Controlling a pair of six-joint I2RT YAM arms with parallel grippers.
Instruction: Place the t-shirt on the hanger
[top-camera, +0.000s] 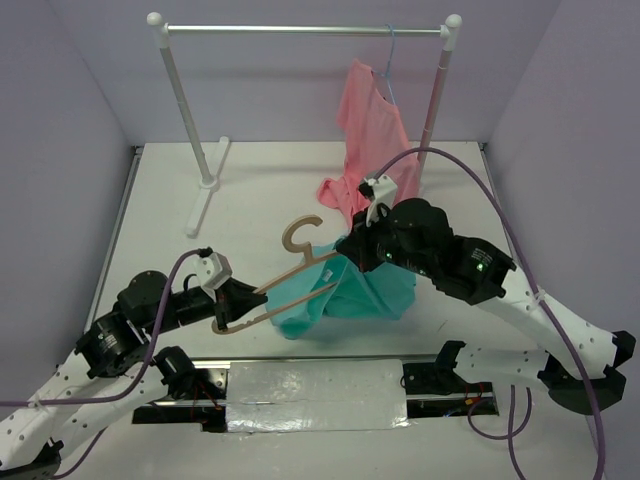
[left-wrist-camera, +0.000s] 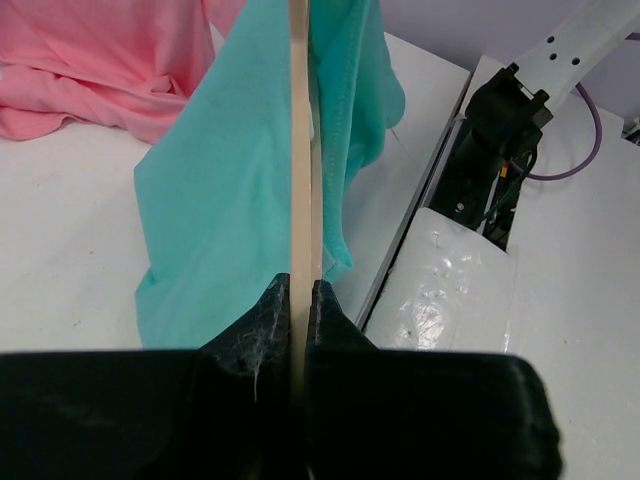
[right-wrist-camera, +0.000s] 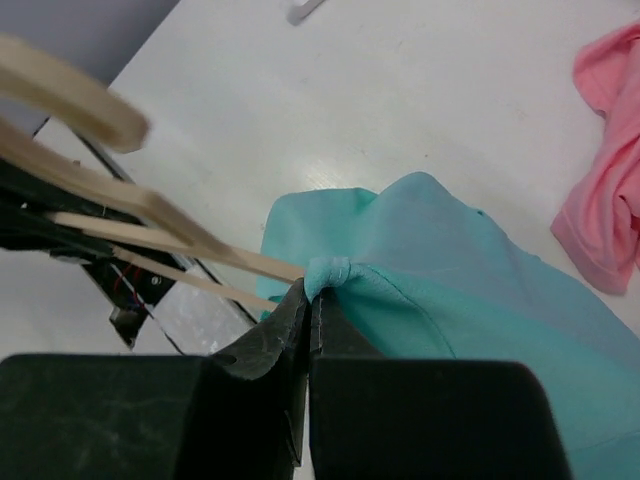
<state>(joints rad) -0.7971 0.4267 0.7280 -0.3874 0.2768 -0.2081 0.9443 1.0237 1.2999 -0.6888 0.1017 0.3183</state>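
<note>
The tan wooden hanger (top-camera: 290, 272) is held off the table at mid-front, hook (top-camera: 298, 234) pointing back. My left gripper (top-camera: 237, 303) is shut on its left end; in the left wrist view the wooden bar (left-wrist-camera: 302, 150) runs straight up from between the fingers. The teal t-shirt (top-camera: 362, 290) hangs bunched around the hanger's right end and drapes onto the table. My right gripper (top-camera: 352, 252) is shut on a fold of the t-shirt's edge (right-wrist-camera: 328, 272), right where the hanger's bars (right-wrist-camera: 190, 240) enter the cloth. The t-shirt also shows in the left wrist view (left-wrist-camera: 225, 200).
A white clothes rack (top-camera: 300, 30) stands at the back. A pink shirt (top-camera: 372, 135) hangs from it on a thin blue wire hanger (top-camera: 391, 60) and trails onto the table. A silver plate (top-camera: 315, 395) lies at the near edge between the arm bases.
</note>
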